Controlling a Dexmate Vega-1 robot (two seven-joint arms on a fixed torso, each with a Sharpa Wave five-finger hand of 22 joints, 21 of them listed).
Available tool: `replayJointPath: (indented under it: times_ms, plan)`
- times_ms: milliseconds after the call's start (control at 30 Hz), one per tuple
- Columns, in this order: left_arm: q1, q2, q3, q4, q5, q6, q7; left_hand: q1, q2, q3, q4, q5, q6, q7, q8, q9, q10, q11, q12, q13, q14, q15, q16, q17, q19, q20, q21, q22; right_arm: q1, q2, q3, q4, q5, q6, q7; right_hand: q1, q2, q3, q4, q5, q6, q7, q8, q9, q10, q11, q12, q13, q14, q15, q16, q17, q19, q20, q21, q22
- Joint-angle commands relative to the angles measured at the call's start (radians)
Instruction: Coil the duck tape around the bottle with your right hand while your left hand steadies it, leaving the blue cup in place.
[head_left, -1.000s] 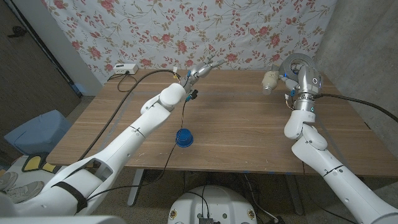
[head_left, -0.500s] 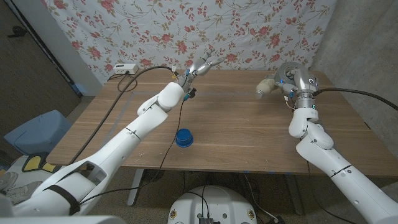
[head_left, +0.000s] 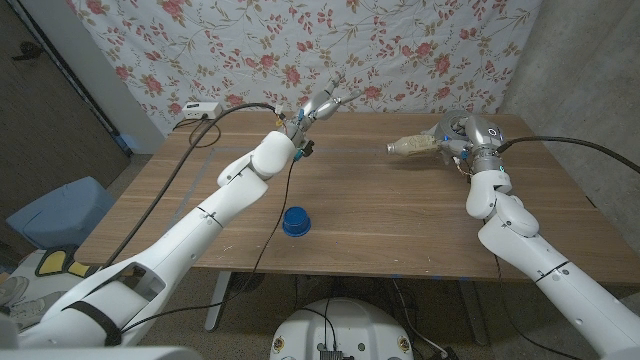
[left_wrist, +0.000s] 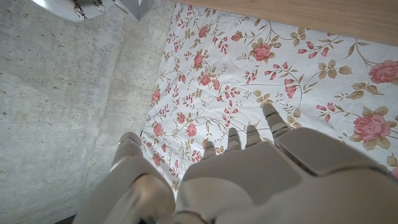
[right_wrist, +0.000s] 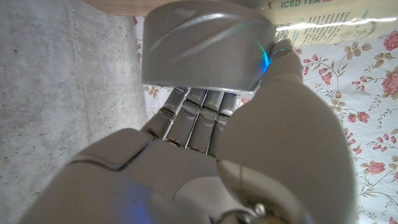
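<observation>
My right hand (head_left: 463, 138) hovers above the table's far right part, holding a grey roll of duck tape (right_wrist: 205, 43). A pale iced-tea bottle (head_left: 408, 146) sticks out sideways from that hand toward the table's middle, above the wood. Its label (right_wrist: 323, 25) shows right beside the roll; whether it passes through the roll I cannot tell. My left hand (head_left: 325, 104) is raised over the table's far edge, fingers (left_wrist: 249, 134) stretched toward the floral cloth, holding nothing, well apart from the bottle. The blue cup (head_left: 295, 221) stands on the table (head_left: 380, 215) near the front.
A white box (head_left: 201, 111) with a cable sits at the table's back left corner. A black cable (head_left: 283, 205) hangs from my left arm past the cup. A floral cloth (head_left: 300, 45) hangs behind the table. A blue box (head_left: 55, 208) stands on the floor at left.
My right hand has swung down and toward the table's middle with the tape and bottle; the bottle now lies sideways pointing left. The left hand has barely moved.
</observation>
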Motion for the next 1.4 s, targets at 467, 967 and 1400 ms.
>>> replayJointPath:
  times_ms: [467,967,1400]
  plan:
    - [-0.004,0.005,0.006,-0.025,0.016,0.019,-0.003,-0.01,-0.001,-0.007,0.001,0.008,-0.13,-0.002,0.005,0.001,-0.155,0.005,-0.001,0.001,-0.096,-0.005,0.0,0.001,-0.183,0.002,-0.008,0.007,0.023,-0.007,-0.04,0.062,0.042,0.056,0.052,0.247,0.246,0.005,0.001,-0.011,0.096,-0.121,-0.003,0.02,0.04,-0.065,-0.003,0.008,-0.033,-0.099,-0.066,-0.052,-0.015,-0.048,0.01,0.0]
    - [0.0,0.012,-0.004,-0.027,0.001,0.016,-0.01,-0.014,0.0,-0.01,0.003,0.009,-0.123,0.002,0.011,0.002,-0.148,0.008,-0.002,0.0,-0.091,-0.006,0.004,0.0,-0.179,0.001,-0.011,0.008,0.057,-0.01,-0.042,0.069,0.13,0.048,0.191,0.255,0.249,0.009,0.004,-0.021,0.082,-0.12,-0.01,0.03,0.028,-0.059,-0.01,-0.002,-0.019,-0.1,-0.083,-0.076,-0.009,-0.044,0.02,-0.001]
    - [-0.003,0.023,-0.011,-0.027,-0.008,0.012,-0.021,-0.016,0.0,-0.012,0.004,0.01,-0.118,0.004,0.015,0.002,-0.143,0.009,-0.002,0.0,-0.086,-0.01,0.007,0.0,-0.175,0.001,-0.013,0.008,0.13,-0.053,-0.073,0.041,0.186,-0.052,0.438,0.234,0.258,0.028,0.023,-0.041,0.036,-0.101,-0.04,0.018,-0.028,-0.04,-0.05,-0.037,-0.07,-0.092,-0.133,-0.146,-0.018,-0.014,0.022,-0.006]
